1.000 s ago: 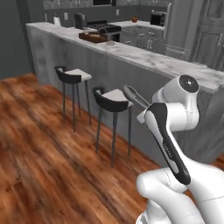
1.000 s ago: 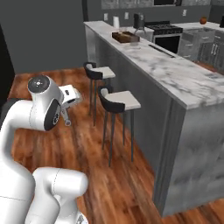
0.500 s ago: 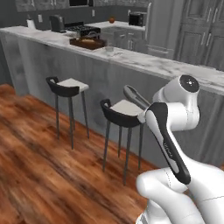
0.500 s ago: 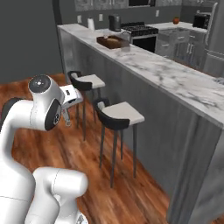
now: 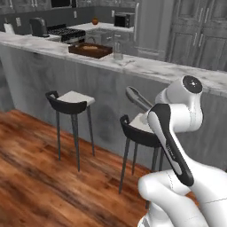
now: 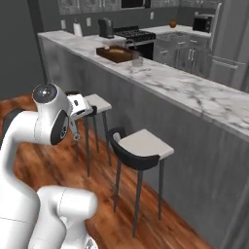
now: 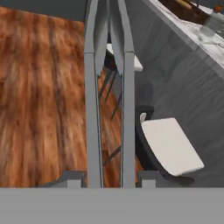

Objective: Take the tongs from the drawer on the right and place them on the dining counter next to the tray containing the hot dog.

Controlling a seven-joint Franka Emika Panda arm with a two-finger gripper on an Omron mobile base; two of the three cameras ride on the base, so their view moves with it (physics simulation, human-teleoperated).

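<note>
fingers (image 7: 72,179) closed on tongs (image 7: 109,87)

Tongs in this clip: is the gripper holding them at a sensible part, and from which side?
Yes, judging by the hand view: the tongs run straight out along the gripper, whose fingertips flank both narrow arms from outside. Squeezing across the paired arms keeps them together; gripping the flat faces would probably let them splay.

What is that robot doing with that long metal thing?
The robot's gripper is holding grey tongs, which stick out in front of it. It is on the wooden floor beside two stools, facing the long marble dining counter. A brown tray sits on that counter. The tongs are not on the counter yet.
</note>
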